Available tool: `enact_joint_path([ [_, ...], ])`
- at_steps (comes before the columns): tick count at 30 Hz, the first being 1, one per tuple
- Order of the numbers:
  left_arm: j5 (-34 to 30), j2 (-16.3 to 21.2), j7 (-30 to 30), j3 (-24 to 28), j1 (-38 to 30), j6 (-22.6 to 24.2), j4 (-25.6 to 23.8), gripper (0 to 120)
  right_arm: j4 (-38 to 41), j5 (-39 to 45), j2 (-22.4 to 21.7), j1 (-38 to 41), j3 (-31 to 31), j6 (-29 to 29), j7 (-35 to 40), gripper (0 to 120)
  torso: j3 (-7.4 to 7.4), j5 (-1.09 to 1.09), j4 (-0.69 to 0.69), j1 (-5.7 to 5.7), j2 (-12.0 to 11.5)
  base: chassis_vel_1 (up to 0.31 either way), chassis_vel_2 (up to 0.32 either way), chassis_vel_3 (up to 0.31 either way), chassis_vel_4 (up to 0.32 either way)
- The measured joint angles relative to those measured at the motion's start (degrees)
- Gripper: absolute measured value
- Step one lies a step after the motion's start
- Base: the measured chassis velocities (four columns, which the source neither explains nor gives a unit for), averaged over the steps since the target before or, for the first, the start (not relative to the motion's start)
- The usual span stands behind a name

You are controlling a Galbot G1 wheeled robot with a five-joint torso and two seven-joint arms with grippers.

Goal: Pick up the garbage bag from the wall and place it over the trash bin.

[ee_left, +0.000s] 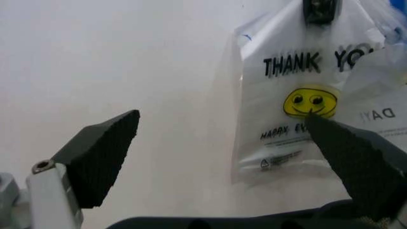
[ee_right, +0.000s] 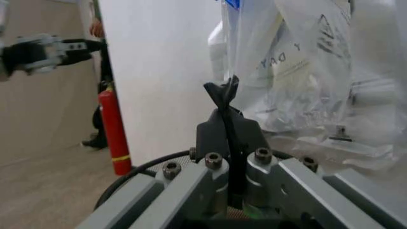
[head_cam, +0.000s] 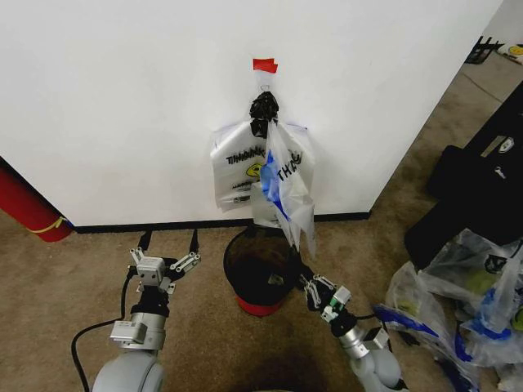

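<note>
Hanging from a small hook on the wall, the garbage bag droops straight down, its lower tip just above the bin. A red tape strip marks the spot just above the hook. Handles of several bags are bunched there in a dark knot, so the blue-patched bag shares its peg with a white "THANK YOU" bag lying flat against the wall behind it.

Thin and crinkly, the garbage bag is translucent plastic with bright blue print, folded into a narrow, limp drape. Below the hook stands the bin, a round black wire-mesh basket on a red base, likely placed there so the bag has only a short way to travel.

Right of the bin, the right gripper reaches up toward the bag's lower end; its dark jaws are pressed together with a thin black strip between them, and the wrist view shows crumpled plastic close ahead. Left of the bin, the left gripper hovers low with jaws spread wide and nothing held, facing the smiley bag. Far left of the bin, a red extinguisher leans at the wall's base.
</note>
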Motion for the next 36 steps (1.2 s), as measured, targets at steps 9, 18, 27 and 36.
enact_joint_path([
  [9,-0.03,0.05,0.0,0.16,-0.55,-0.02,1.04,100,-2.35,1.47,-0.75,1.7,5.82,-2.57,-10.34,0,0.0,0.0,0.0,0.0,0.0,0.0,0.0,0.0,0.0],
  [18,-0.03,0.03,0.0,0.22,-0.58,-0.07,1.22,100,-5.72,0.69,-0.41,3.37,9.13,-3.26,-16.48,0,0.0,-0.01,0.0,0.0,0.0,0.0,0.0,0.0,0.0],
  [27,0.23,-0.25,0.02,0.48,-0.36,-0.1,1.0,100,-3.92,4.18,0.61,3.3,2.78,2.81,1.81,0,0.0,0.0,0.0,0.0,0.0,0.0,0.0,0.0,0.0],
  [36,0.14,-0.28,0.01,-0.04,0.07,-0.51,0.87,100,3.25,7.42,0.59,1.47,-4.21,3.25,21.47,8,0.0,-0.01,0.0,0.0,0.0,0.0,0.0,0.0,0.0],
])
